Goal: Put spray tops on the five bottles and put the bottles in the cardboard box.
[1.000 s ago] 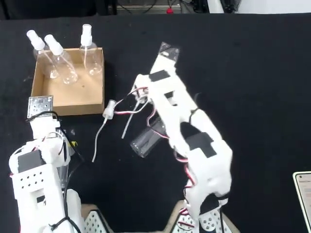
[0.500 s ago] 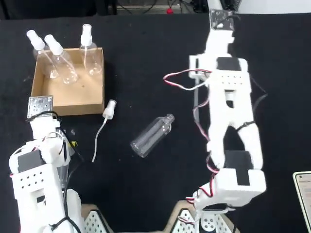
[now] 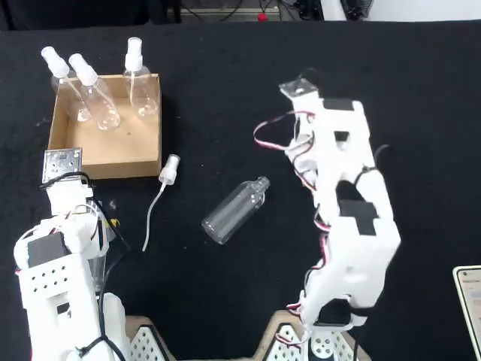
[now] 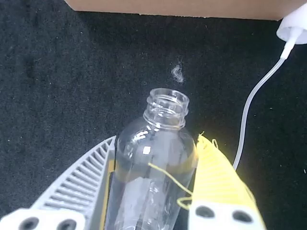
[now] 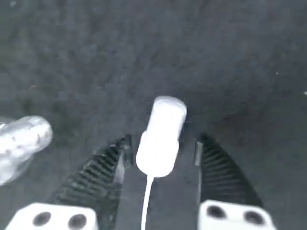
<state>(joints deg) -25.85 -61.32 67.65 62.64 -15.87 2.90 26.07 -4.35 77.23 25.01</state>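
Clear plastic bottle (image 4: 154,165) — open-necked, in left hand (image 4: 157,142)

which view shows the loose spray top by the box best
High view: loose spray top whole, tube included, beside the cardboard box. Left wrist view cuts its head at the edge; right wrist view frames another top.

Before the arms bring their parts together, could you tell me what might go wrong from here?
1. The right gripper is open around a spray top's head; the thin tube could miss or bend at the narrow open neck of the held bottle in the left gripper.
2. The right arm, crossing over, might knock the lying bottle and send it rolling.
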